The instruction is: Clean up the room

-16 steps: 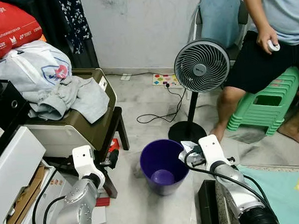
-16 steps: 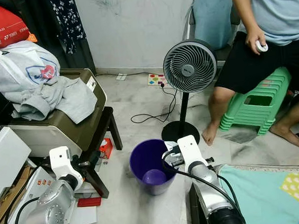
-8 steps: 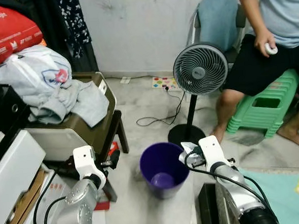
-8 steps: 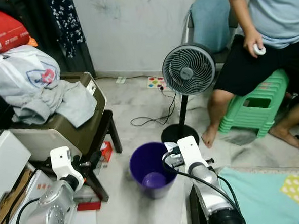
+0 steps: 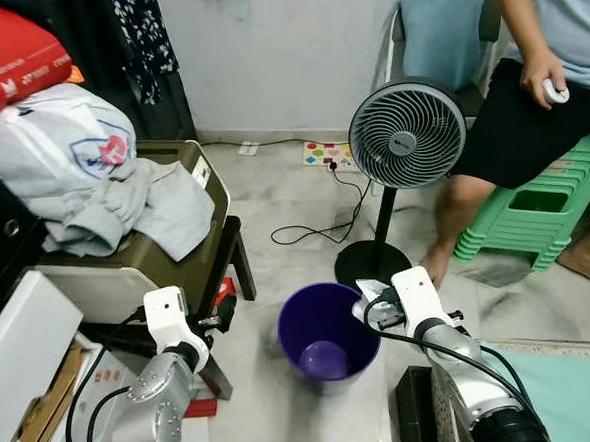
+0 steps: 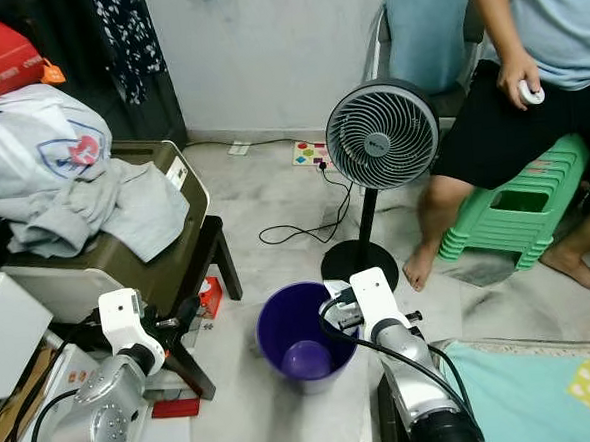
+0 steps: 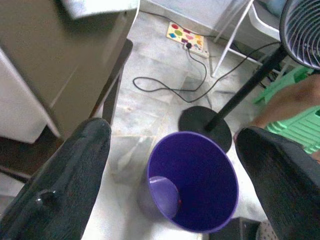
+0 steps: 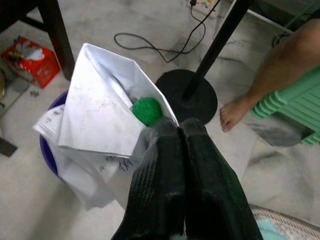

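Note:
A purple bin [image 5: 327, 334] stands on the tiled floor between my two arms. My right gripper [image 5: 372, 306] hangs at the bin's right rim, shut on crumpled white paper [image 8: 100, 120] with a small green ball [image 8: 146, 110] tucked in its fold. In the right wrist view the paper hangs over the bin's rim [image 8: 46, 150]. My left gripper [image 5: 221, 314] is low at the bin's left, beside a dark stool leg. Its black fingers [image 7: 75, 170] stand wide apart, open with nothing between them, and the bin [image 7: 200, 175] lies beyond them.
A standing fan [image 5: 406, 134] with a black round base [image 5: 373, 263] and a trailing cable [image 5: 316, 230] is just behind the bin. A person sits on a green stool [image 5: 530, 207] at the right. Clothes [image 5: 112, 182] lie piled at the left. A red box [image 5: 224, 288] is on the floor.
The head camera has shifted a little. Both grippers and the paper have moved a little; the bin keeps the same place.

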Available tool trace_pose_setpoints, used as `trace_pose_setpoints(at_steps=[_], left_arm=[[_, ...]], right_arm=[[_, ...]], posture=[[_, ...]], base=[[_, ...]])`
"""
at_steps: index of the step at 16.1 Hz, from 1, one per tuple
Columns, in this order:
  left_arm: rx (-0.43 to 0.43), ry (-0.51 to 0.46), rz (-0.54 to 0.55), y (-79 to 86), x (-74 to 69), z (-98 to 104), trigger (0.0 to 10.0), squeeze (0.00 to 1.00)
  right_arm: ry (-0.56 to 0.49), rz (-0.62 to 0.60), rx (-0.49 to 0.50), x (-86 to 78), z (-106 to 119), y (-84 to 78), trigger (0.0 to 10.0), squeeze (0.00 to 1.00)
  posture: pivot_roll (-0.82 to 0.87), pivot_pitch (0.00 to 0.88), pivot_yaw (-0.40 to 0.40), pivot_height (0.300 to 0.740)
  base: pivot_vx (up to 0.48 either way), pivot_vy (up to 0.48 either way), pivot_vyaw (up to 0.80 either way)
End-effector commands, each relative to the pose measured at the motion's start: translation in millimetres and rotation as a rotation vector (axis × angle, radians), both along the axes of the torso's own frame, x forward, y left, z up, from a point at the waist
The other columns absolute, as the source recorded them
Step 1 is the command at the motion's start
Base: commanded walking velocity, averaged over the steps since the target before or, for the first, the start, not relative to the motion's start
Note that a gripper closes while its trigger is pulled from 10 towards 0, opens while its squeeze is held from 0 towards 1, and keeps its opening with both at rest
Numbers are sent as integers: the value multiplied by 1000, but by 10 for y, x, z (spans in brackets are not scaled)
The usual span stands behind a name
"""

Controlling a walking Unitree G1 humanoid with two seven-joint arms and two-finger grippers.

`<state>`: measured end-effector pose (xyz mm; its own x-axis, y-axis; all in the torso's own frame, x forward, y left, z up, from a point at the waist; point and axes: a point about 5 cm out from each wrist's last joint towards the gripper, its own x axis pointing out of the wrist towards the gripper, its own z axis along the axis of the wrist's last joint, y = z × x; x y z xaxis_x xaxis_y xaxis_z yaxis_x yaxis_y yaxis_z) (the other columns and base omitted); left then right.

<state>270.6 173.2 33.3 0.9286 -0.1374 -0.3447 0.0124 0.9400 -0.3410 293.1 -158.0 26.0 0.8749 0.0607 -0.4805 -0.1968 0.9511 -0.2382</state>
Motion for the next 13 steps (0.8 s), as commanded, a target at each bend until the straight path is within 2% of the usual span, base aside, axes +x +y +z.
trace_pose_setpoints(at_steps=[1,9,13], left_arm=[[-7,-11,-6,-9,7,22,10000,0],[-5,-10,-3,-7,16,25,10000,0],[46,-60,22,15,7,109,10000,0]], right_arm=[[0,-6,-6,14,18,-30,10000,0],[-4,-3,-10,25,24,-27,10000,0],[-31,0,-7,26,51,-27,10000,0]], posture=[[-67,0,35,740],[-67,0,33,740],[-67,0,34,740]], base=[[292,0,0],[288,0,0],[0,0,0]])
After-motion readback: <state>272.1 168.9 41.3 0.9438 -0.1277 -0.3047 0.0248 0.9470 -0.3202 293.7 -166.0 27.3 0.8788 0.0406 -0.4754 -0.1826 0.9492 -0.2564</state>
